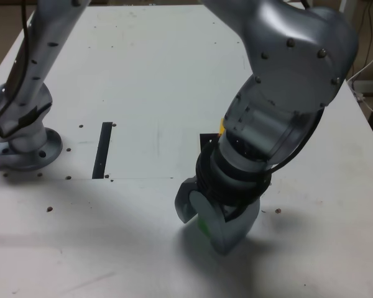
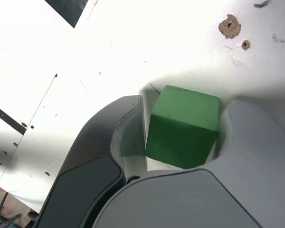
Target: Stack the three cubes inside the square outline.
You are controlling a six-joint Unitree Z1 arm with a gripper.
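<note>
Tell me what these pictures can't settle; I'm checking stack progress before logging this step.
- Square outline: exterior view, only a dark corner shows; the arm covers the rest.
- Yellow cube: exterior view, just a sliver beside the arm; whether it sits inside the outline is hidden.
- Red cube: in neither view.
- Tool around the green cube: contact is unclear in both views.

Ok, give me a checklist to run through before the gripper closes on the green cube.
1. Green cube between the jaws: ok, wrist view shows it there.
2. Gripper open: not ok, it is already closing.
3. Cube resting on the table: ok.
4. Cube square to the jaws: not ok, it looks turned.
5. Square outline free: cannot tell, arm covers it.
6. Yellow cube position: cannot tell, only a sliver shows.
</note>
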